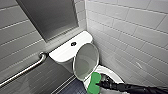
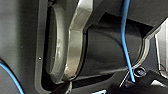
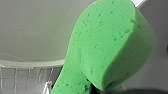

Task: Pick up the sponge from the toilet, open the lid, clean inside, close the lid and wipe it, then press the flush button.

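The white toilet stands against the tiled wall with its lid raised upright. A small dark flush button sits in the middle of the tank top. The bright green sponge hangs over the near rim of the bowl, and my right gripper, on a dark arm coming in from the lower right, is shut on it. In the right wrist view the sponge is close up, with white ceramic behind it. The left wrist view has dark robot parts and a blue cable.
A metal grab bar runs along the left wall. White tiled walls close in on the toilet at the right and behind. A grey panel hangs above the tank. Dark floor lies left of the bowl.
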Tool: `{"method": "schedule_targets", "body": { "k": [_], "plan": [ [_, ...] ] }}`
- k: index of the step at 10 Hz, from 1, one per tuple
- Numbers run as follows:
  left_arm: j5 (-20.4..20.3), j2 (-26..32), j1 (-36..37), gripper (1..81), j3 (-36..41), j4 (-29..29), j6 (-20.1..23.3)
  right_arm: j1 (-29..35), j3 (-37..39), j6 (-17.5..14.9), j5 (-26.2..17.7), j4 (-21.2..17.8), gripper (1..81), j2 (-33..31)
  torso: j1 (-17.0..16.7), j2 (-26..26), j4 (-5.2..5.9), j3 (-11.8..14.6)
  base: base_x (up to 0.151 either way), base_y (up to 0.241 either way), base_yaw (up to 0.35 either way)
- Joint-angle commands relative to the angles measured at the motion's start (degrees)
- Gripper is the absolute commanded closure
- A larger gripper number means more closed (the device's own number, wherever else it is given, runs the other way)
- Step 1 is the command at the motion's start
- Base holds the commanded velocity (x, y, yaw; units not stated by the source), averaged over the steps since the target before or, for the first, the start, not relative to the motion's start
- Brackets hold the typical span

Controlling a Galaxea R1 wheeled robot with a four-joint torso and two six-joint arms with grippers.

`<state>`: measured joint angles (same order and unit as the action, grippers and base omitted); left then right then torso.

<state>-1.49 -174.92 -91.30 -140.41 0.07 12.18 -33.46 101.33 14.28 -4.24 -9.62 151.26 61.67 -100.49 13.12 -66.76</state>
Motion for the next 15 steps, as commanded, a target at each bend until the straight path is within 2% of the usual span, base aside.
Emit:
{"method": "schedule_targets", "body": {
  "k": [1, 4, 6, 7, 10, 15],
  "plan": [
    [4.7, 0.2, -1.6, 1.0, 0.2, 0.0, 0.6, 7.8, 11.4, 0.1, -8.9, -1.2, 81.1, 11.6, 0.0, 0.0, 0.0, 0.0, 0.0, 0.0, 0.0],
    [4.7, 0.1, -1.6, 1.0, 0.2, 0.0, 0.6, 7.9, 23.5, 0.6, -11.8, -1.8, 81.1, 18.1, 0.0, 0.0, 0.0, 0.0, 0.0, 0.0, 0.0],
    [4.7, 0.0, -1.6, 1.0, 0.0, -0.1, 0.6, 7.0, 25.3, 0.5, -12.9, -1.3, 81.1, 18.7, 0.0, 0.0, 0.0, 0.0, 0.0, 0.0, 0.0],
    [4.7, -0.1, -1.6, 1.0, -0.1, 0.0, 0.6, 6.2, 23.4, 0.5, -13.1, -1.0, 81.1, 16.8, 0.0, 0.0, 0.0, 0.0, 0.0, 0.0, 0.0],
    [4.8, -0.3, -1.3, 1.0, -0.1, 0.3, 0.6, 5.6, 9.7, 0.5, -12.2, -0.7, 81.1, 6.9, 0.0, 0.0, -0.02, 0.0, 0.0, 0.0, 0.0],
    [4.7, -0.3, -1.3, 1.0, -0.1, 0.3, 0.5, 3.3, 2.0, 0.5, -11.6, -0.7, 81.1, -0.5, 0.0, 0.0, 0.0, 0.0, 0.0, 0.0, 0.0]
  ]
}}
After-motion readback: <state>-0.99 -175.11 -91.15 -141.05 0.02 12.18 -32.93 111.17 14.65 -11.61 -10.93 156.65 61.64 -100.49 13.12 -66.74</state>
